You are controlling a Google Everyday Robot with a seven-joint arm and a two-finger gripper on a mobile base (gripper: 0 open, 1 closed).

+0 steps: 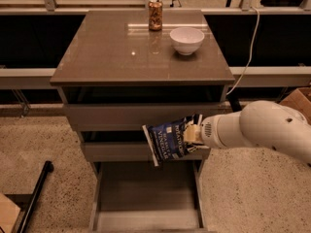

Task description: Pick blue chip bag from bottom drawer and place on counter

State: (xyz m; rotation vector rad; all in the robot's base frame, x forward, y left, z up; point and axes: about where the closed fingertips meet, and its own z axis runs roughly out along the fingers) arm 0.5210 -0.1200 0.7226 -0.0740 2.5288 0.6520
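Speckled floor (39,135) lies round our bench (112,52). Mid frame, our pincer (192,132) pinches the blue chip bag (167,142) tight, above the open bottom drawer (146,193). We have yet to put it on top

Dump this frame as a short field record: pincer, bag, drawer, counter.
grasp: pincer shut on the blue chip bag
pincer position: in front of the cabinet, at middle drawer height
bag position: in the air, above the open bottom drawer
drawer contents: nothing visible inside
top: counter holds a white bowl and a can toward the back; bag not yet on it
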